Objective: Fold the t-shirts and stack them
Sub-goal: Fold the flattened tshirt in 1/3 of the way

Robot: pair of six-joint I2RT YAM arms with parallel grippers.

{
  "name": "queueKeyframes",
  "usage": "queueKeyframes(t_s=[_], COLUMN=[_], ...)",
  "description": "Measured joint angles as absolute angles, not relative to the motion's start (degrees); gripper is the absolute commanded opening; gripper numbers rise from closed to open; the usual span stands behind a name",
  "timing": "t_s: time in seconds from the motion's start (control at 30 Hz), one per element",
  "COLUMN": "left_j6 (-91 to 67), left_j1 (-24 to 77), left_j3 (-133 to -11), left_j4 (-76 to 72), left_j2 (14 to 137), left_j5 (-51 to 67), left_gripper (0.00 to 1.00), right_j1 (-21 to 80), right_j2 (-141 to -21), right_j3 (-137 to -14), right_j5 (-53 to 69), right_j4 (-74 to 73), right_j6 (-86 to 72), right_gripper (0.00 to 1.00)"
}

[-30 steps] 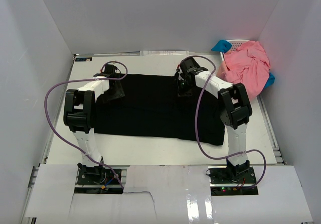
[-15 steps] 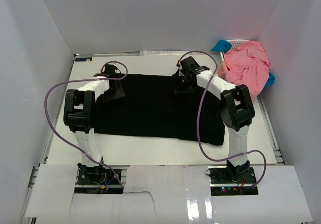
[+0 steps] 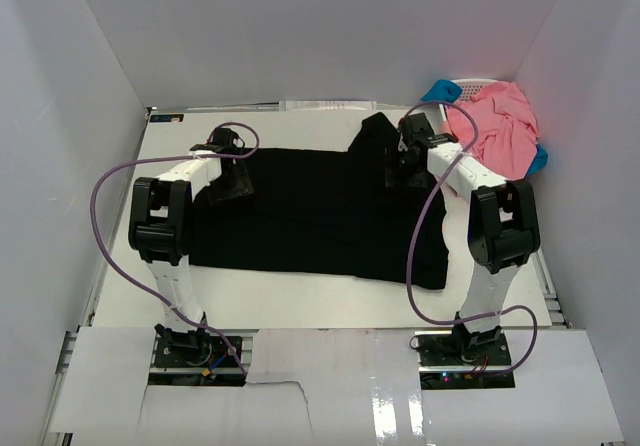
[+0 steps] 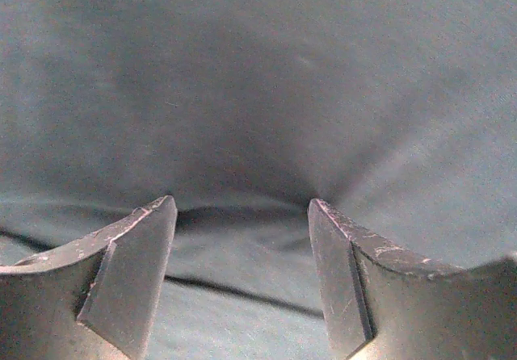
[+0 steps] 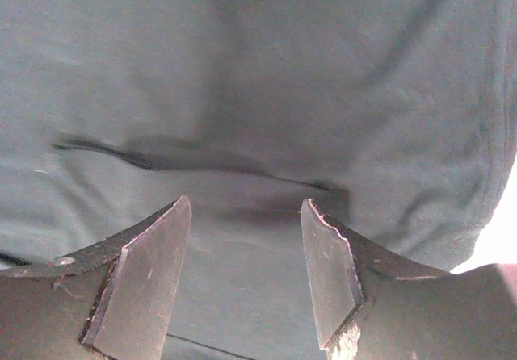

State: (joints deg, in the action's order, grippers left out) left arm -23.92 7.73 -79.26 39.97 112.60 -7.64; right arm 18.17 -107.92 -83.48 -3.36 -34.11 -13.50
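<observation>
Your black t-shirt lies spread flat in the middle of the table, and the pink t-shirts are heaped in the basket at the far right. Over the black shirt's far part, your left gripper and right gripper both stand wide, clamping nothing

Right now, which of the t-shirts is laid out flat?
The black t-shirt: it lies spread flat in the middle, while the salmon-pink t-shirts sit crumpled in a heap at the far right.
</observation>
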Motion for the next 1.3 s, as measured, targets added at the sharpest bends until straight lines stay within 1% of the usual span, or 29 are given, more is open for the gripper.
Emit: queueKeyframes(t_s=[0.1, 0.23, 0.43, 0.53, 0.67, 0.93, 1.1, 1.3], left_j6=[-24.08, -26.09, -31.51, -33.74, -36.01, -39.46, -40.71, -41.06], left_j1=[10.44, 18.24, 32.69, 36.62, 39.99, 48.10, 51.86, 52.56], left_j3=[-80.51, -82.11, -82.26, -82.24, -81.10, -77.25, -77.43, -77.67], left_j4=[42.44, 43.44, 36.51, 31.35, 25.10, 15.73, 11.29, 9.58], left_j2=[112.07, 108.18, 97.06, 95.79, 99.29, 110.10, 114.69, 118.67], left_j5=[-4.40, 2.20, 14.41, 19.99, 25.21, 30.85, 32.42, 32.60], left_gripper=[0.77, 0.77, 0.78, 0.78, 0.78, 0.78, 0.78, 0.78], right_j1=[14.66, 9.28, 4.97, 3.99, 3.09, 2.17, 1.89, 1.74], right_j2=[-106.13, -101.43, -97.06, -97.03, -97.78, -100.40, -101.71, -103.57], right_j3=[-78.63, -71.35, -66.74, -65.08, -63.37, -62.92, -62.85, -62.85], right_j5=[0.01, 6.42, 12.91, 16.25, 20.58, 25.80, 28.08, 30.33], right_j4=[-33.80, -31.33, -27.09, -24.77, -23.14, -19.81, -18.41, -15.97], right_j6=[-13.47, -13.39, -13.02, -13.02, -13.04, -13.10, -13.28, -13.28], right_gripper=[0.63, 0.64, 0.64, 0.64, 0.64, 0.64, 0.63, 0.63])
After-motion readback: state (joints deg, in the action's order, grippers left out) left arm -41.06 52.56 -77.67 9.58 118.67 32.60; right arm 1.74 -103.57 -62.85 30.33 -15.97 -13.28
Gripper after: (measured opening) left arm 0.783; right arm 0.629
